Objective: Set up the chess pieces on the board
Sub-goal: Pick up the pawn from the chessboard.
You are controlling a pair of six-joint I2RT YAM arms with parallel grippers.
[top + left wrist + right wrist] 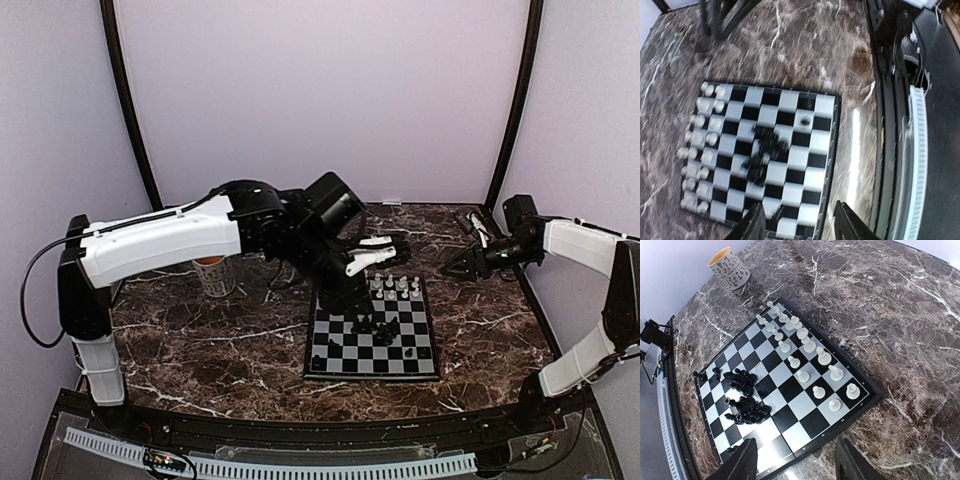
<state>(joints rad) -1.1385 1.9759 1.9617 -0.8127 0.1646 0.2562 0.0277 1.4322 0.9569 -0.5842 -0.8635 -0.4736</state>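
The board [372, 377] lies right of centre on the marbled table. White chess pieces [395, 288] stand in two rows along its far edge. Black chess pieces [375, 325] lie heaped near the middle, and one black piece [318, 358] stands at the near left corner. My left gripper [382, 252] hovers open and empty above the board's far edge. In its wrist view it [800, 225] looks down on the board [810, 180], the white rows [700, 145] and the blurred black heap [762, 155]. My right gripper [455, 268] is open and empty, right of the board. Its wrist view [797, 460] shows the board [790, 387], white rows [805, 347] and black heap [742, 397].
A patterned mug [215, 275] stands left of the board under the left arm; it also shows in the right wrist view [729, 267]. The left arm reaches across the table's middle. Purple walls close in the back and sides.
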